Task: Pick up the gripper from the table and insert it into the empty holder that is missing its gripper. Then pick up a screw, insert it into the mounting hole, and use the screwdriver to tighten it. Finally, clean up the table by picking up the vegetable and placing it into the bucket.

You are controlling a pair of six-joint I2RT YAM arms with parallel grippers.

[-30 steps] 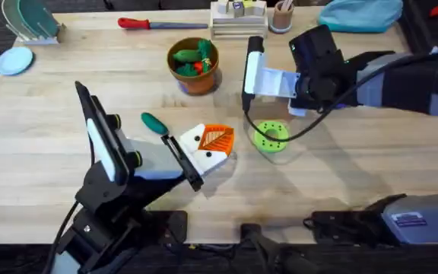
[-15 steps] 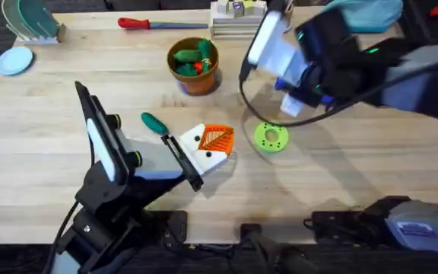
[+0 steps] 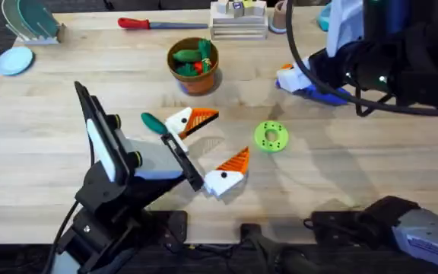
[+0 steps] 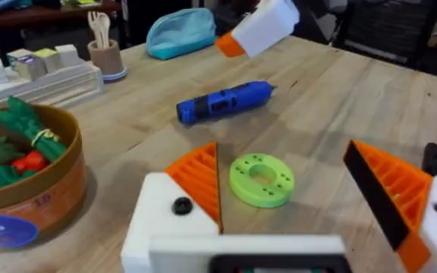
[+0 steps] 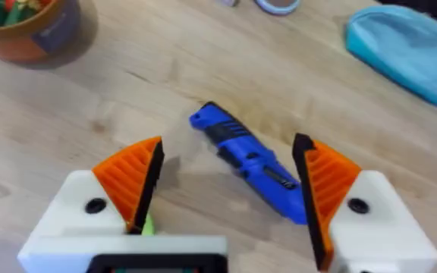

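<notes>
Straddling screwdriver [image 5: 250, 161], right hand [image 5: 230, 189] wide open, empty; left hand [image 3: 207, 150] open; screwdriver tip hidden.

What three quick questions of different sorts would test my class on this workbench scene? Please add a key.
1. True or false: the blue screwdriver lies on the table below the open right gripper.
2. Where is the dark green vegetable? A: in the bucket. B: on the table, beside a finger of the left gripper. C: held by the right gripper.
3. Are the left gripper's fingers open or shut?

Key: 1 true; 2 A; 3 open.
</notes>
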